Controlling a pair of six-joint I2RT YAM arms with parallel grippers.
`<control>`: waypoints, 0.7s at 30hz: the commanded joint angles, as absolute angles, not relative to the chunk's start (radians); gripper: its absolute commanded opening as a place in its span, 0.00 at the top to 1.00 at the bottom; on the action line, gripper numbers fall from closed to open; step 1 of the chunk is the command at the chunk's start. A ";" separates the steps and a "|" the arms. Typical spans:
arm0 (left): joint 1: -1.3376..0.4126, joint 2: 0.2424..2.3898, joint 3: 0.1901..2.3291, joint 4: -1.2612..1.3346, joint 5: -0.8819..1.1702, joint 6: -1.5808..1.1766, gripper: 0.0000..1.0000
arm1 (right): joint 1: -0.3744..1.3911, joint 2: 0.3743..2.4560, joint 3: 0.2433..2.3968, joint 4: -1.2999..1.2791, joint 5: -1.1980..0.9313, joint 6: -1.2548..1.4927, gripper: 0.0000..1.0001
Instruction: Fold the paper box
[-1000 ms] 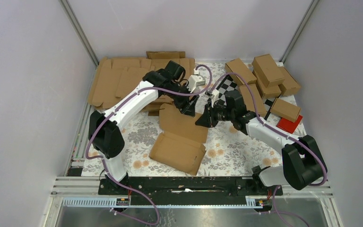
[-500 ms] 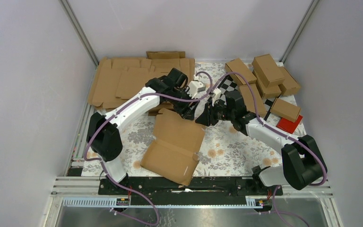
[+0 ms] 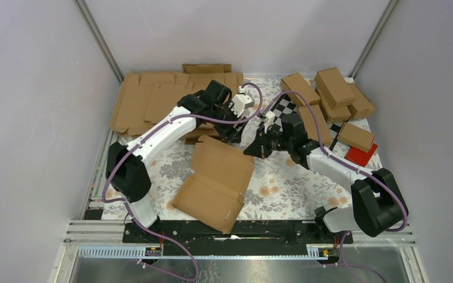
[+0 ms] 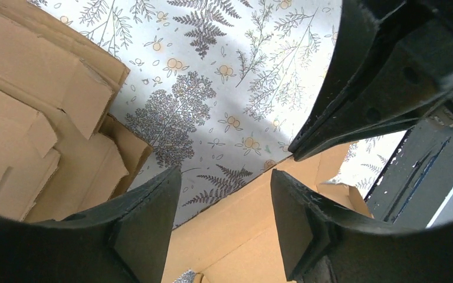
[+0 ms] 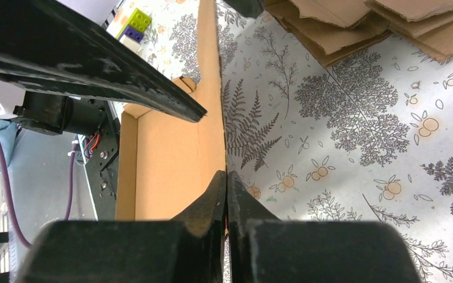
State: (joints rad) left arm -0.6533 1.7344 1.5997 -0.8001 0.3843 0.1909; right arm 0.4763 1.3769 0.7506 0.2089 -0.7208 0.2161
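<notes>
The worry from where I stand is that thin pinch: the right claw (image 5: 226, 178) has its fingers pressed together on just the edge of the paper box (image 3: 215, 180), up at the box's far corner. With so little card in the grip, I reckon a tug or a twist could let the sheet slide out or swing round that single point. The left claw (image 4: 224, 203) hangs with its fingers apart over the same far edge and grips nothing, so nothing steadies the other side. It sits just beside the pile of flat cardboard (image 3: 147, 100) at 11 o'clock. If it came down a little off, it might catch a loose sheet from there instead of the box. The near end of the box reaches the black rail (image 3: 271, 227) at the table's front edge, and a push that way could snag it there or tip it over the lip. The box itself lies mid-table, slightly to the 7 o'clock side of centre on the flowered cloth (image 3: 289, 183), opened out and bent up at the crease across its middle, its far half held off the table. Its long axis runs from about 1 o'clock, where both claws meet it, down to about 7 o'clock by the rail. The finished cartons (image 3: 333, 88) sit well apart at 2 o'clock.
</notes>
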 commanded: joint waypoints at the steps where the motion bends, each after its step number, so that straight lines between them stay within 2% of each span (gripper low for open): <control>1: -0.652 1.706 1.696 -0.855 0.382 0.239 0.36 | 0.486 1.366 0.797 0.193 -0.743 0.203 1.00; 7: -0.624 1.769 1.849 -1.009 0.511 0.399 0.36 | 0.485 1.350 0.860 0.158 -0.760 0.168 1.00; 10: -0.582 1.774 1.866 -1.003 0.688 0.425 0.36 | 0.485 1.378 0.961 0.069 -0.800 0.119 1.00; 14: -0.567 1.787 1.859 -0.973 0.665 0.420 0.36 | 0.485 1.471 1.206 -0.240 -0.870 -0.082 1.00; 21: -0.557 1.778 1.815 -0.939 0.675 0.416 0.37 | 0.471 1.512 1.259 -0.350 -0.915 -0.182 1.00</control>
